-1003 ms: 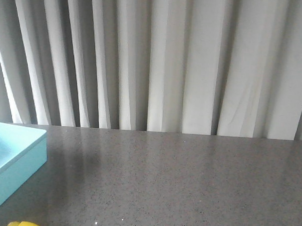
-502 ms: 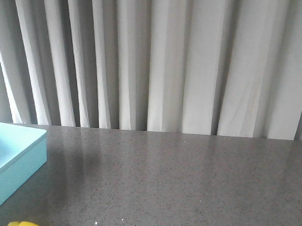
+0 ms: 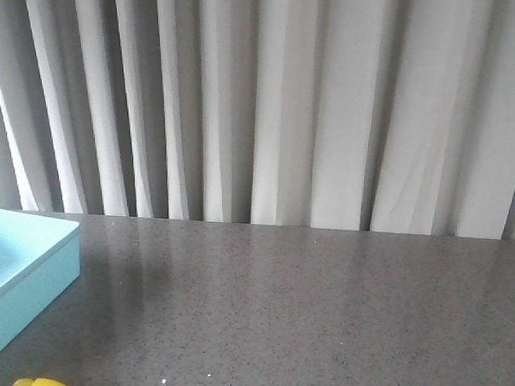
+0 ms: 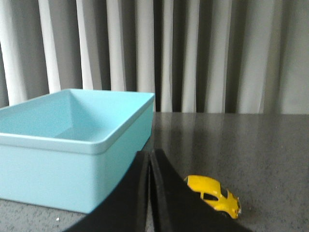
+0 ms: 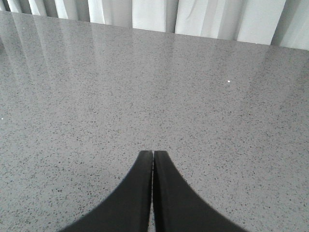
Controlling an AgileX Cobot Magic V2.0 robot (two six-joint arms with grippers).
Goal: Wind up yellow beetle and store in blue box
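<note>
The yellow beetle (image 4: 215, 195) stands on its wheels on the grey table, just beyond my left gripper (image 4: 149, 153) and to one side of it. Only its roof (image 3: 40, 383) peeks over the bottom edge of the front view. The blue box (image 4: 72, 145) stands open and empty beside the car; its corner (image 3: 23, 268) shows at the left edge of the front view. My left gripper is shut and empty, its tips near the box's wall. My right gripper (image 5: 153, 154) is shut and empty over bare table. Neither gripper shows in the front view.
The grey speckled table (image 3: 303, 315) runs back to a pale pleated curtain (image 3: 278, 108). In the right wrist view only table (image 5: 159, 87) and curtain show.
</note>
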